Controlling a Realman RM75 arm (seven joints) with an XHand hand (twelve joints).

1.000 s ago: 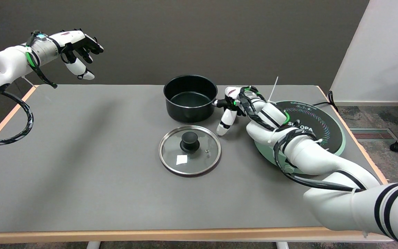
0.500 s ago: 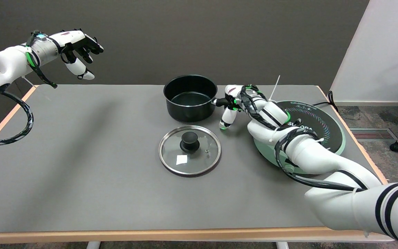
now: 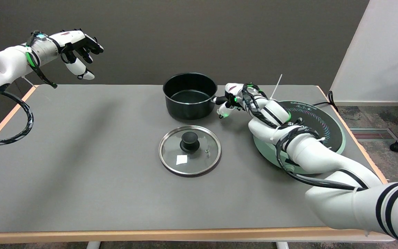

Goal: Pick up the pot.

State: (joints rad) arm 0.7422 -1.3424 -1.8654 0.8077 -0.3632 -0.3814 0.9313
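1. The pot (image 3: 189, 95) is sitting at the far middle of the tabletop (image 3: 81, 155), open and empty, with its short black handle (image 3: 218, 100) pointing toward the right.
2. The right robot hand (image 3: 234, 101) is wrapping around that handle, fingers curled in on it; it appears to be holding the handle, though how firmly the fingers are seating is hard to judge from this angle.
3. The pot's base looks to be at or barely off the surface; I cannot tell which.
4. For a good lift, the grip is wanting to be tight and close to the pot wall, since the pot's weight is hanging out beyond the hand and is likely to tip the far rim downward.
5. Raising straight up and slowly is the safer course, with the wrist resisting that droop.
6. The glass lid (image 3: 189, 150) is lying flat just in front of the pot, and the round cooker (image 3: 320, 121) is sitting under the forearm; both are worth clearing during the rise.
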